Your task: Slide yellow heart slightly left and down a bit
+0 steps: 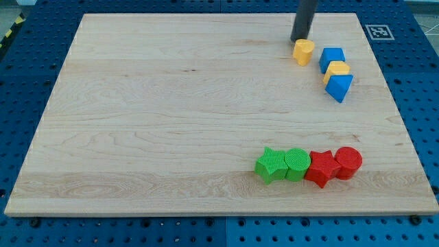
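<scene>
Bare board is lying open to the left of and below the yellow heart [303, 51]. The blue cube [332, 59], yellow block [337, 69] and blue triangle [339, 86] are crowding its right; the tip [299, 40] is standing just above it.

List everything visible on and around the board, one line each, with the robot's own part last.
yellow heart: 1, yellow, upper right of the board, leftmost of the upper cluster.
blue cube: 1, blue, just right of the yellow heart.
yellow block: 1, yellow, between the two blue blocks.
blue triangle: 1, blue, lowest of the upper cluster.
green star: 1, green, left end of the bottom row.
green cylinder: 1, green, next along.
red star: 1, red, next along.
red cylinder: 1, red, right end.
wooden board: 1, light wood, on a blue pegboard.
marker tag: 1, black-and-white, top right corner.
my tip: 1, dark rod, right at the yellow heart's upper edge.
</scene>
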